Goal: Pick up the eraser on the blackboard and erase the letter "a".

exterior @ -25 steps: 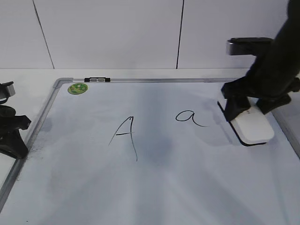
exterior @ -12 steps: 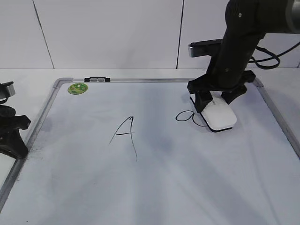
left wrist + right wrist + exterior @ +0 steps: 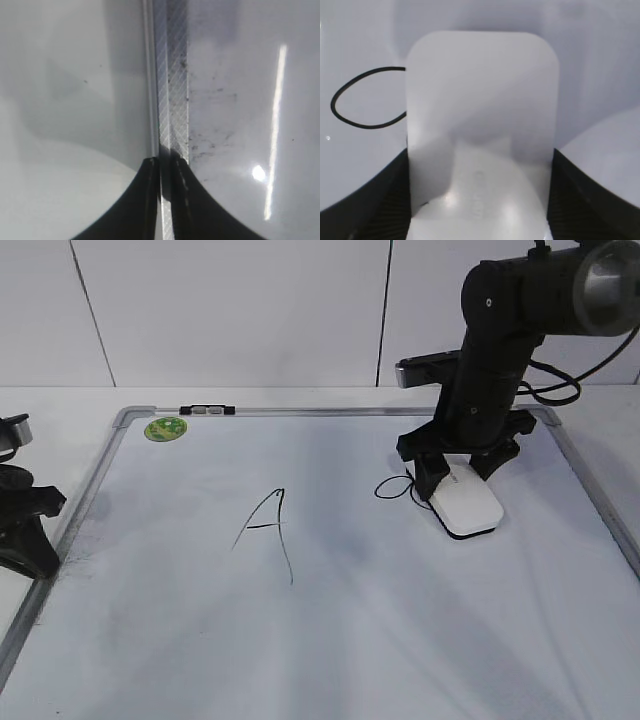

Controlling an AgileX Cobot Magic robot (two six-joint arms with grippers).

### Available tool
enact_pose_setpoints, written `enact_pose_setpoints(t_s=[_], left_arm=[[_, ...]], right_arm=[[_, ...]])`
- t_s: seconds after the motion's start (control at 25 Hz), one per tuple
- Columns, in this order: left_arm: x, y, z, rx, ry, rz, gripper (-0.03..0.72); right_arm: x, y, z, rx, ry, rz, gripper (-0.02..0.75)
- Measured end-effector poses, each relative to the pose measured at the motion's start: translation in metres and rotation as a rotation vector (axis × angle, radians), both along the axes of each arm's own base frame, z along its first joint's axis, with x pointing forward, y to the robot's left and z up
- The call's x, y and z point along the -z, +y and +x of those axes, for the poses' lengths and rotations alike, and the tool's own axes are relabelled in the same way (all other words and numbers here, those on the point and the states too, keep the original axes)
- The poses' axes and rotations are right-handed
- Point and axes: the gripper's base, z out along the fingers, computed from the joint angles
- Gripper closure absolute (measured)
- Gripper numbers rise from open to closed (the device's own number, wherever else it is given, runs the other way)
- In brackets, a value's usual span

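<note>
My right gripper (image 3: pixel 459 468) had its black fingers (image 3: pixel 367 200) clamped on both long sides of the white rounded-rectangular plastic eraser (image 3: pixel 466 502), which lay flat on the large white dry-erase board with a thin silver-grey frame (image 3: pixel 330 620), over the right part of the small cursive letter "a" (image 3: pixel 392 487) in black marker. Only the round loop of that letter showed at the eraser's left edge. Well to the left stood a taller angular capital "A" (image 3: pixel 267 531), untouched. A round green sticker (image 3: pixel 165 428), unreadable to me, sat near the top-left corner beside a small black-and-silver clip (image 3: pixel 207 410). My left gripper (image 3: pixel 163 197) sat at the board's left frame, fingers pressed nearly together.
</note>
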Motion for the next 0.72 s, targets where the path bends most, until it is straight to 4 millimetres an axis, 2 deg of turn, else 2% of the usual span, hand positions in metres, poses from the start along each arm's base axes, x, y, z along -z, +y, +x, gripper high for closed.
enact_pose_setpoints(t_s=[0.24, 0.72], left_arm=[[0.000, 0.000, 0.000, 0.000, 0.000, 0.000, 0.651], [0.000, 0.000, 0.000, 0.000, 0.000, 0.000, 0.649]], right_arm=[[0.001, 0.008, -0.001, -0.012, 0.019, 0.046, 0.193], [0.004, 0.081, -0.024, -0.201, 0.008, 0.046, 0.193]])
